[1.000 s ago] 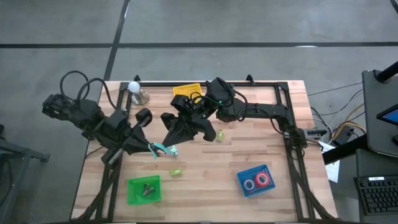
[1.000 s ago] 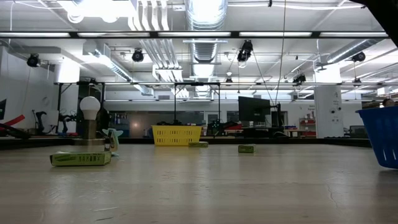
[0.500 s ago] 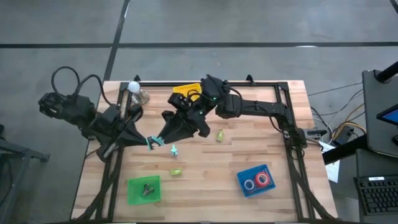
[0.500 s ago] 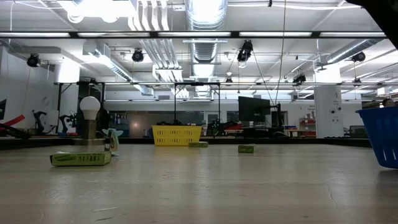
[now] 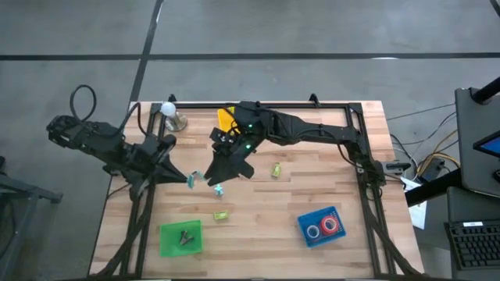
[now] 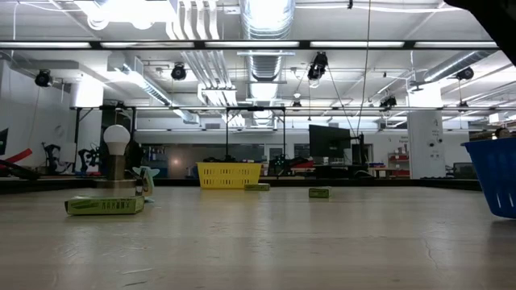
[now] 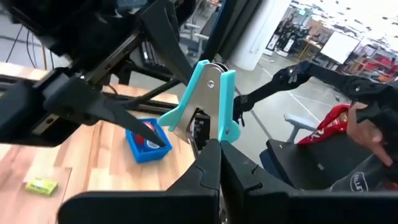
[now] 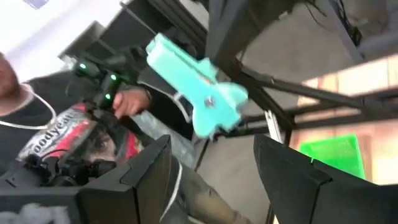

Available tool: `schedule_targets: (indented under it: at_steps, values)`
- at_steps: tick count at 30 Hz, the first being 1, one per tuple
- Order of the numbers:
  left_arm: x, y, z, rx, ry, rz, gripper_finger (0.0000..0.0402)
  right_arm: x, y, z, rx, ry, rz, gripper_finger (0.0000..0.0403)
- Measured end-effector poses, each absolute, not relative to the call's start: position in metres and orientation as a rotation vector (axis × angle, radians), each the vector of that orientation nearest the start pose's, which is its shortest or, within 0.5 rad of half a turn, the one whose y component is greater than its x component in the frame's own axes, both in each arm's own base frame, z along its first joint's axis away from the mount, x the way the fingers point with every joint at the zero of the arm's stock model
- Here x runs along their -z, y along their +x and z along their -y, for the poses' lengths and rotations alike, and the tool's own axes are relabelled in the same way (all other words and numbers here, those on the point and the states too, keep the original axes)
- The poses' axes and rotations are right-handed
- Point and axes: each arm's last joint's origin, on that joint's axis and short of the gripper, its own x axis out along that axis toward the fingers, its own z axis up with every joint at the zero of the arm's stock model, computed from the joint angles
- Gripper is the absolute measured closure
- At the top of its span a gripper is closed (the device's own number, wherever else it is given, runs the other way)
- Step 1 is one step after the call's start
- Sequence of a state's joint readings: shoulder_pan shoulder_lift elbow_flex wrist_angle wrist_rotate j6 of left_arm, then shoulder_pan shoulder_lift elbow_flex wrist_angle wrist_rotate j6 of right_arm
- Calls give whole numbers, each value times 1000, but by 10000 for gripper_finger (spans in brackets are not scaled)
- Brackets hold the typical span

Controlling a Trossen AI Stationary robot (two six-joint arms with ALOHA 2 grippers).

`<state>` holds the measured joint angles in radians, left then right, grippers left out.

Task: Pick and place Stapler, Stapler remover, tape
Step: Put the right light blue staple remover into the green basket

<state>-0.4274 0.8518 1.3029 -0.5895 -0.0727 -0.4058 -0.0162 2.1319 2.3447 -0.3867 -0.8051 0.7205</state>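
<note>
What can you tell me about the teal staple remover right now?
The staple remover is light teal plastic with a silvery metal plate, rivet and dark toothed jaws between its two wings. The shut left claw pinches its lower end and holds it upright in the air above the table. The open right claw is just before it, not touching; its fingers flank it.

A pale wooden plank table (image 5: 328,195) carries a green square tray (image 5: 180,238) and a blue square tray (image 5: 321,226). A yellow slatted basket (image 5: 227,117), a white bulb on a metal base (image 5: 169,113) and three small yellow-green blocks (image 5: 276,169) also rest on it.
</note>
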Motion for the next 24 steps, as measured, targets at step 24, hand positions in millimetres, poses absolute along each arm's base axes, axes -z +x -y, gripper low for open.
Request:
schedule_targets:
  at_steps: [24]
  values:
    - [-322, 131, 87, 171, -655, -1183, 401, -339, 452, -3, -161, 489, -987, 177]
